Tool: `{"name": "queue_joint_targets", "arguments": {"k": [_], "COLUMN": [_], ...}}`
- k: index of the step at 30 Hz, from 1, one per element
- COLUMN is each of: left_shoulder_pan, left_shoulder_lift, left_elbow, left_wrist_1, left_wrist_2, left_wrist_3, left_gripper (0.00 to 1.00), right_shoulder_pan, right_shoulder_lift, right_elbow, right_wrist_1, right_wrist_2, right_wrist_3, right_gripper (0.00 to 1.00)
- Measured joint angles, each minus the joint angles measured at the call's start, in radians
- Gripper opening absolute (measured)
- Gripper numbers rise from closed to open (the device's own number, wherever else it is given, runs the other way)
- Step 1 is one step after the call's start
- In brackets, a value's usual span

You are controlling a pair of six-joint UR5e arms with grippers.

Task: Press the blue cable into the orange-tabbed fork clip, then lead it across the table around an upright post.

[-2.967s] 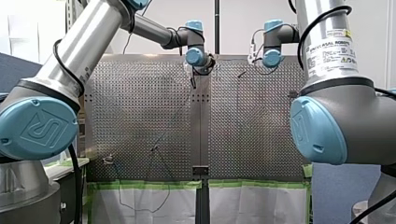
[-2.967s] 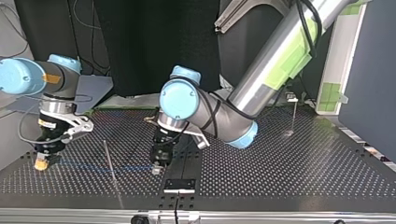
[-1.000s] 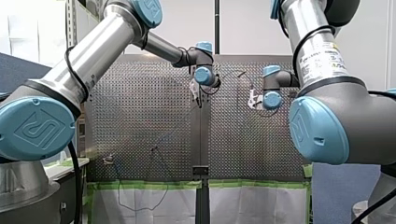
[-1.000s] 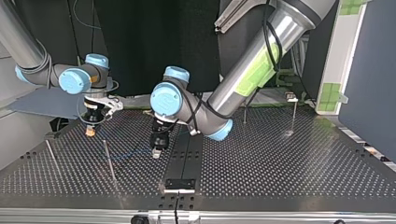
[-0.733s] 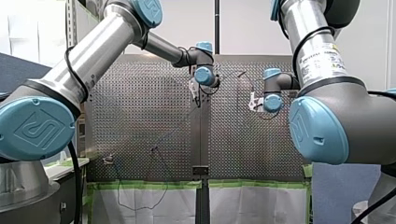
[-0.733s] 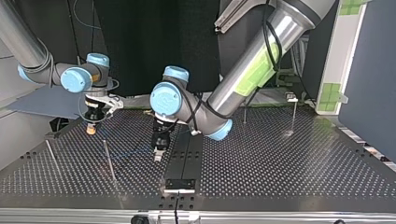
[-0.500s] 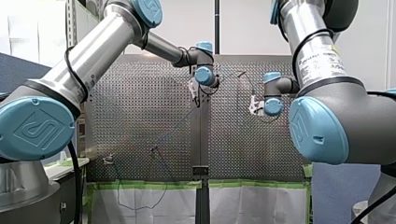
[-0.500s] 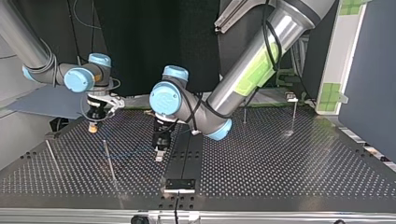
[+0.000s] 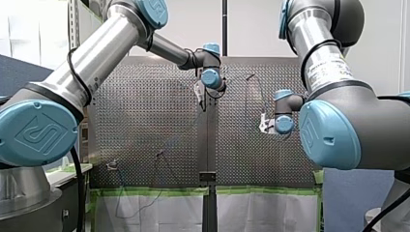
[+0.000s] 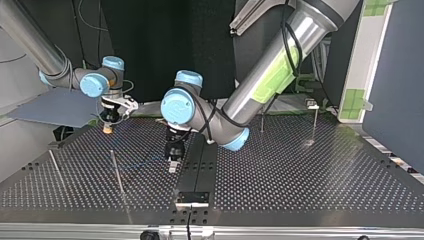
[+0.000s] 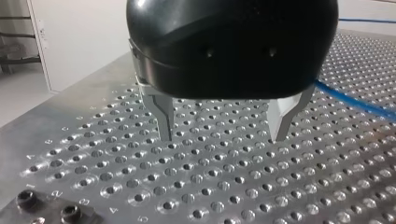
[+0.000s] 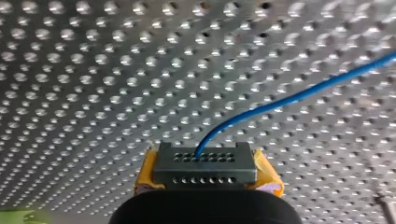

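In the right wrist view my right gripper (image 12: 205, 170) has its yellow pads (image 12: 268, 177) at the ends of a grey block with holes; the blue cable (image 12: 299, 95) rises from the block and runs off over the perforated table. My left gripper (image 11: 223, 135) hangs just above the table with its metal fingers (image 11: 163, 116) open and nothing between them; the blue cable (image 11: 355, 100) lies beside it. Across the table, in the top view, my right gripper (image 10: 107, 127) is far back at the left and my left gripper (image 10: 172, 164) near the middle. A thin upright post (image 10: 117, 172) stands between them, with the cable (image 10: 142, 161) faintly visible past it.
More upright posts stand at the top view's left (image 10: 55, 167) and far right (image 10: 314, 122). A black bracket (image 10: 192, 196) sits on the centre seam near that view's front edge. A small clip (image 9: 112, 166) sits at the front view's lower left. Bolt heads (image 11: 46, 207) lie ahead of my left gripper.
My right gripper has carried the cable back toward the arms' side of the table, rightward and away in the top view. My left gripper has stayed almost in place.
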Motion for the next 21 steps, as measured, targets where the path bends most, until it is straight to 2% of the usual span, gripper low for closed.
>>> {"name": "queue_joint_targets", "arguments": {"k": [6, 14, 21], "left_shoulder_pan": [0.002, 0.004, 0.012], "left_shoulder_lift": [0.0, 0.0, -0.006], "left_elbow": [0.0, 0.0, 0.003], "left_wrist_1": [-0.001, -0.008, -0.016], "left_wrist_2": [-0.012, -0.024, -0.033], "left_wrist_3": [0.0, -0.005, -0.02], "left_gripper": [0.99, 0.99, 0.99], "right_shoulder_pan": [-0.003, -0.006, -0.016], "right_shoulder_lift": [0.032, 0.045, 0.096], "right_elbow": [0.001, 0.003, 0.003], "right_wrist_1": [-0.017, -0.031, -0.054], "right_wrist_2": [0.0, 0.0, 0.001], "right_wrist_3": [-0.001, -0.001, -0.001], "right_gripper": [0.0, 0.0, 0.0]}}
